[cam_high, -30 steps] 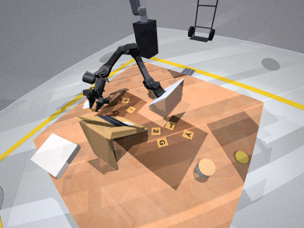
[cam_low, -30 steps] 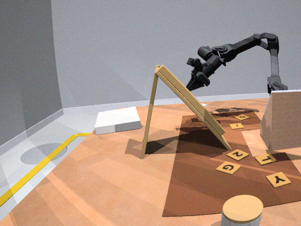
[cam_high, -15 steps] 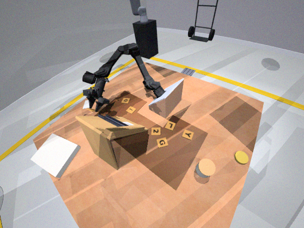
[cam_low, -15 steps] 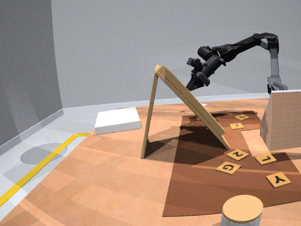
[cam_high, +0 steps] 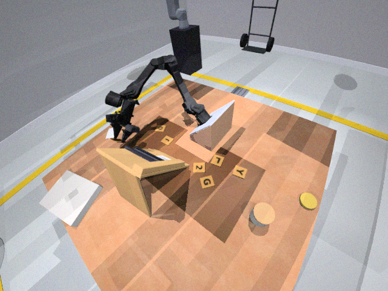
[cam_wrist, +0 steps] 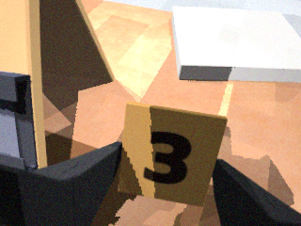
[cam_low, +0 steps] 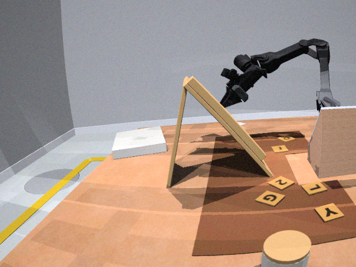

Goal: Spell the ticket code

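Note:
My gripper (cam_high: 122,134) (cam_low: 230,102) (cam_wrist: 166,162) is shut on a tan tile marked 3 (cam_wrist: 188,132). It holds the tile upright in the air, just behind the upper end of the sloped wooden board (cam_high: 125,157) (cam_low: 218,113). The board's dark letter rail (cam_high: 142,153) (cam_wrist: 14,127) shows at the left edge of the wrist view. I cannot see any tiles in the rail. The ticket stand (cam_high: 219,128) (cam_low: 333,143) is a wedge to the right; its print is not readable. Several loose tiles lie flat on the counter, among them 2 (cam_high: 198,167) (cam_low: 281,182), G (cam_high: 207,181) (cam_low: 270,197), L (cam_high: 217,160) (cam_low: 314,188) and Y (cam_high: 239,171) (cam_low: 329,212).
Two more tiles (cam_high: 167,139) (cam_low: 280,148) lie in shadow between the board and the stand. A white flat box (cam_high: 70,195) (cam_low: 139,142) (cam_wrist: 235,42) lies at the counter's left edge. A capped jar (cam_high: 262,214) (cam_low: 286,248) and a yellow disc (cam_high: 308,200) stand at the right.

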